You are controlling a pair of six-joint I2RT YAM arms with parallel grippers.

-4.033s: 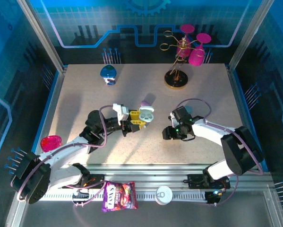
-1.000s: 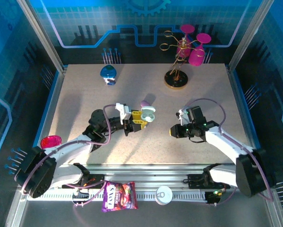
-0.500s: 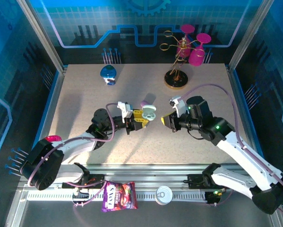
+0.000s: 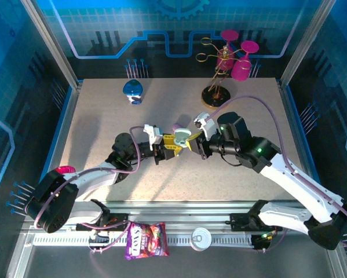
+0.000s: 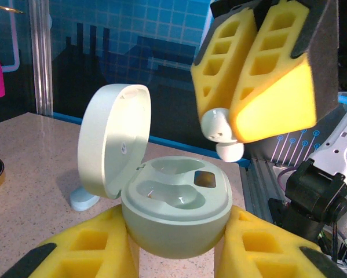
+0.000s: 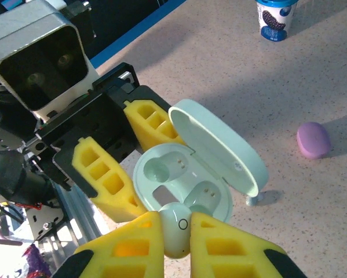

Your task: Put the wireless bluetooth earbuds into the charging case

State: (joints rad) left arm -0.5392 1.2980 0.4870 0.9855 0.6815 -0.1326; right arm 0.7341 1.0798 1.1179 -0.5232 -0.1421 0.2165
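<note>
My left gripper (image 5: 176, 246) is shut on a pale green charging case (image 5: 176, 202), lid swung open to the left and both wells bare. My right gripper (image 6: 176, 240) is shut on a whitish-green earbud (image 6: 178, 227) and holds it just above the case (image 6: 176, 168) at its near rim. From the left wrist, that earbud (image 5: 222, 138) pokes out below the right gripper's yellow fingers (image 5: 266, 75), a little above the case's right side. From above, the two grippers meet over the case (image 4: 183, 136) at mid-table.
A lilac shut case (image 6: 313, 139) and a small pale blue earbud (image 6: 253, 200) lie on the table just behind the open lid. A blue-and-white cup (image 4: 132, 90) stands at the back left, a gold stand with magenta glasses (image 4: 219, 87) at the back, right of centre. A snack bag (image 4: 145, 240) lies on the front rail.
My right arm has risen from near the table top up to the case, and its gripper has closed on the earbud. The left gripper has kept the case nearly still.
</note>
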